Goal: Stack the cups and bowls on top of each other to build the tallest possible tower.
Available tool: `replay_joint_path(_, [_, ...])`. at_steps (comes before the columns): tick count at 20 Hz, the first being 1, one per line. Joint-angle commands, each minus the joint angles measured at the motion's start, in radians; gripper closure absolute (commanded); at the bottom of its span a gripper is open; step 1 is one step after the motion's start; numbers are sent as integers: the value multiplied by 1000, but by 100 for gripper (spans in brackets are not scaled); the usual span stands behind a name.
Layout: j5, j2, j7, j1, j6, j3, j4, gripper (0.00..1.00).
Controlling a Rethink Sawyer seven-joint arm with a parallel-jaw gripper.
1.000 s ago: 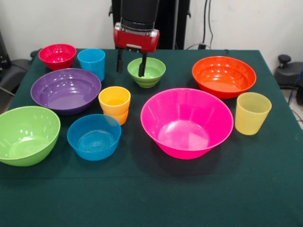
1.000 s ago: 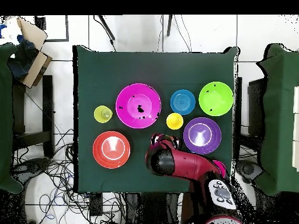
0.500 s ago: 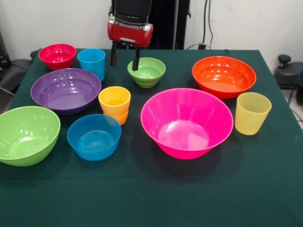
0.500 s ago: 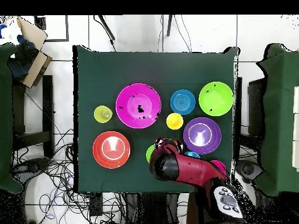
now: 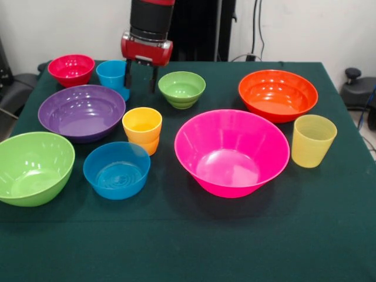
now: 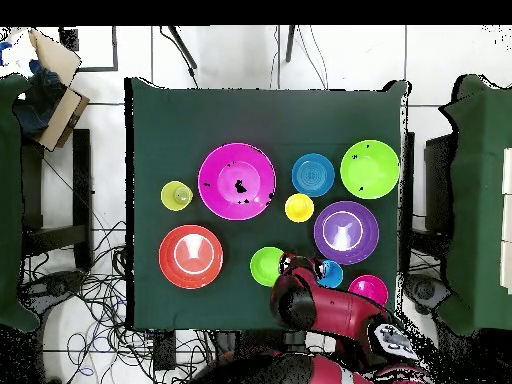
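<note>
All the bowls and cups stand apart on the green table (image 5: 194, 247); nothing is stacked. My gripper (image 5: 141, 79) is open and empty, at the far side between the sky blue cup (image 5: 110, 74) and the small green bowl (image 5: 182, 89). The small red bowl (image 5: 71, 69), purple bowl (image 5: 81, 111), big lime green bowl (image 5: 32, 167), mid blue bowl (image 5: 116, 169) and orange-yellow cup (image 5: 142, 128) fill the left. The big pink bowl (image 5: 231, 151), orange bowl (image 5: 277, 94) and pale yellow ribbed cup (image 5: 312, 140) are on the right.
In the overhead view the red arm (image 6: 325, 312) reaches in from the bottom edge, beside the small green bowl (image 6: 266, 266) and the sky blue cup (image 6: 330, 273). Chairs and cables surround the table.
My gripper has moved from over the small green bowl's rim to the picture's left in the front view, toward the sky blue cup. It stays open and empty. No bowl or cup has moved.
</note>
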Motion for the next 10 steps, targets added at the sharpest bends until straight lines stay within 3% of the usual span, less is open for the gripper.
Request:
replay_joint_path(1, [-43,202,151,24,-151,-14,-8,0])
replay_joint_path(6, [-46,222,130,30,-171,-47,3,0])
replay_joint_path(10, [-67,221,117,10,-135,-30,0,0])
